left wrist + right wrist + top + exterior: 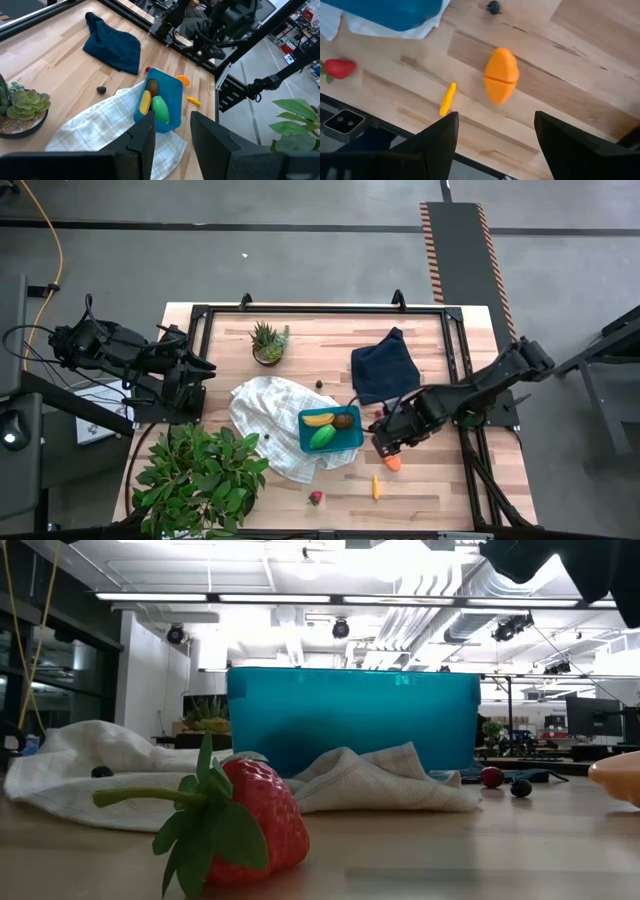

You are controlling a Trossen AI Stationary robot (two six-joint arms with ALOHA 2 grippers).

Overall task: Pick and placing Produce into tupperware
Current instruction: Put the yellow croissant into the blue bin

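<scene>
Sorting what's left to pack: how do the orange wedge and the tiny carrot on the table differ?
The orange wedge is broad and rounded, with a seam across its middle; the tiny carrot is a thin, slim stick. The wedge is deep orange, the carrot more yellow-orange. The wedge lies right under the open right hand, the carrot off to one side. Both lie on bare wood outside the tupperware.

You are seeing a white checked cloth [268, 420] lying mid-table, a navy cloth [384, 367] and succulent [268, 343] sitting near the far edge, a leafy plant [198, 470] filling the near-left corner.
</scene>
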